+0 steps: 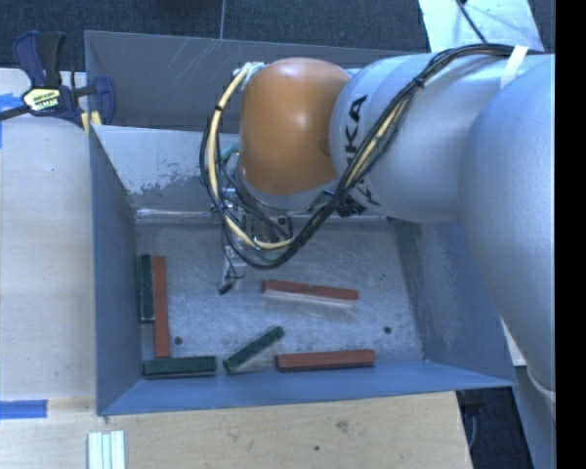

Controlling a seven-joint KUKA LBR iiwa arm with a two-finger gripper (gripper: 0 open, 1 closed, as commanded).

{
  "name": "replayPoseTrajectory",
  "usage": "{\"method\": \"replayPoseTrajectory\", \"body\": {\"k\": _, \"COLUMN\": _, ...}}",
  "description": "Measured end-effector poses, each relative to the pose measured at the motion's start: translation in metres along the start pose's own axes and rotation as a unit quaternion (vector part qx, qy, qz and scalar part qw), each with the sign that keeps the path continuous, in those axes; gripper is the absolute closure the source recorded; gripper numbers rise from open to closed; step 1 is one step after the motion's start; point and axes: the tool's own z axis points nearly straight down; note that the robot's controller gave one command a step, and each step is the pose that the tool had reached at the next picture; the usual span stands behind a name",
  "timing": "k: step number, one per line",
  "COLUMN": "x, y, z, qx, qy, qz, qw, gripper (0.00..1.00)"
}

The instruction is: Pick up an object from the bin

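Gripper: my gripper (230,279) hangs low at frame centre, under the orange wrist cover (288,125). I cannot tell how wide it is, and I see nothing held.
Nearest thing: a red-brown bar (310,290) lies just right of the gripper.
Left side: I see a green bar (146,286) and a red bar (160,306) lying side by side.
Lower edge: two green bars (180,366) and a red-brown one sit along the bin (112,262) wall.

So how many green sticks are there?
3. One green stick lies on the left, another in the bottom-left corner, a tilted one beside it. The arm could hide others.
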Motion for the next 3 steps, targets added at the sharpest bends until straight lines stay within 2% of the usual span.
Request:
{"method": "replayPoseTrajectory", "body": {"k": 1, "x": 0.078, "y": -0.089, "z": 0.079, "qx": 0.002, "qy": 0.001, "qz": -0.067, "qw": 0.9978, "gripper": 0.0}}
{"method": "replayPoseTrajectory", "body": {"k": 2, "x": 0.075, "y": -0.085, "z": 0.076, "qx": 0.0, "qy": -0.0035, "qz": -0.069, "qw": 0.9976, "gripper": 1.0}}
{"method": "replayPoseTrajectory", "body": {"k": 3, "x": 0.089, "y": -0.123, "z": -0.065, "qx": 0.001, "qy": -0.0079, "qz": -0.118, "qw": 0.993, "gripper": 1.0}}
